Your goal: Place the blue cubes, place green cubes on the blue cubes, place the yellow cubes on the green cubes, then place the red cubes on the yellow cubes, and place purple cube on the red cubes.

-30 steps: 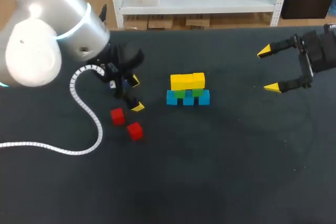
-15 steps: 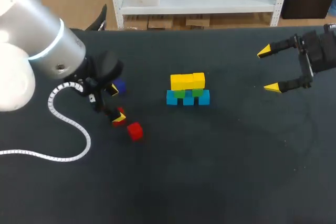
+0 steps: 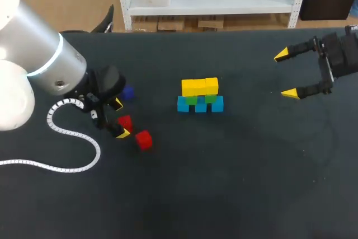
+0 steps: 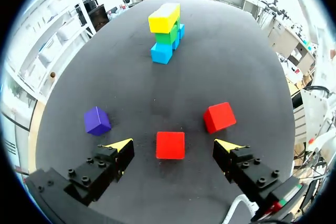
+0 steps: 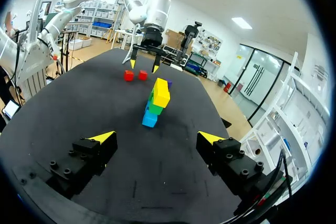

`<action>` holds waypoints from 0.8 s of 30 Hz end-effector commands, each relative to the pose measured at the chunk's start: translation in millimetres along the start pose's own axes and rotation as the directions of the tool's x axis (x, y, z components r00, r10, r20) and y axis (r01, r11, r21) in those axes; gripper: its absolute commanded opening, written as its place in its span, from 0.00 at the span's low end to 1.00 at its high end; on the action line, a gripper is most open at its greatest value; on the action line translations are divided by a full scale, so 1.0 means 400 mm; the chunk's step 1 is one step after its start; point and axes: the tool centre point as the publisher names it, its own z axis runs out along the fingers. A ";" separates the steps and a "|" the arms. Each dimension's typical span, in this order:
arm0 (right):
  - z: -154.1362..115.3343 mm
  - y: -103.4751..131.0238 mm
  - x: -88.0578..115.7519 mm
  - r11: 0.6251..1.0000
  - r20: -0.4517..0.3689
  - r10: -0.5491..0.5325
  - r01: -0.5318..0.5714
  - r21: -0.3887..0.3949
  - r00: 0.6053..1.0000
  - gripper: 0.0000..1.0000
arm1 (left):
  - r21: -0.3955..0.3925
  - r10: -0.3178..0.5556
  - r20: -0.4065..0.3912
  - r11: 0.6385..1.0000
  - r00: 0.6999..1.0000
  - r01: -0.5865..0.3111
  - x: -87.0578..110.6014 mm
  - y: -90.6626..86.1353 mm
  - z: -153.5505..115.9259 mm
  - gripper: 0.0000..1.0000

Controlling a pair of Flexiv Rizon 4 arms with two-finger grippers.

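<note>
1. The left tool [image 3: 121, 118] is low over the left part of the dark counter [image 3: 224, 183]. Its two fingers with yellow tips are wide apart.
2. The first red cube [image 4: 170, 145] lies flat on the counter, right between those fingers. There is a gap on each side of it, so no finger touches it.
3. The second red cube [image 4: 219, 117] lies on the counter near the first one, just ahead of one fingertip.
4. The purple cube [image 4: 97, 120] lies on the counter on the other side, a little ahead of the other fingertip.
5. A stack stands in the middle of the counter, well apart from the loose cubes.
6. At the bottom of the stack, three blue cubes [image 3: 200, 105] sit in a row, side by side.
7. Two green cubes [image 3: 210, 98] sit on the blue cubes.
8. Two yellow cubes [image 3: 199, 87] sit on top of the green cubes, touching each other.
9. The right tool [image 3: 286, 74] is over the right side of the counter, well apart from the stack. Its fingers are wide apart too, and nothing is between them.
</note>
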 end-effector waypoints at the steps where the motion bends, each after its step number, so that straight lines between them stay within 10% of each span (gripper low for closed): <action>1: 0.000 -0.001 0.000 1.000 -0.001 0.001 -0.001 0.000 1.000 1.00 | 0.002 0.008 0.012 1.000 1.000 -0.008 0.012 0.011 0.017 1.00; 10: 0.000 -0.001 0.000 1.000 -0.001 0.001 -0.001 0.000 1.000 1.00 | 0.006 0.016 0.023 1.000 1.000 -0.016 0.017 0.019 0.040 0.93; 18: 0.000 -0.001 0.000 1.000 -0.001 0.001 -0.001 0.000 1.000 1.00 | -0.008 0.019 0.049 1.000 0.999 -0.019 0.016 0.025 0.056 0.00; 24: 0.000 -0.001 0.000 1.000 -0.001 0.001 -0.001 0.000 1.000 1.00 | -0.022 0.011 0.059 1.000 0.998 -0.010 0.021 0.020 0.055 0.00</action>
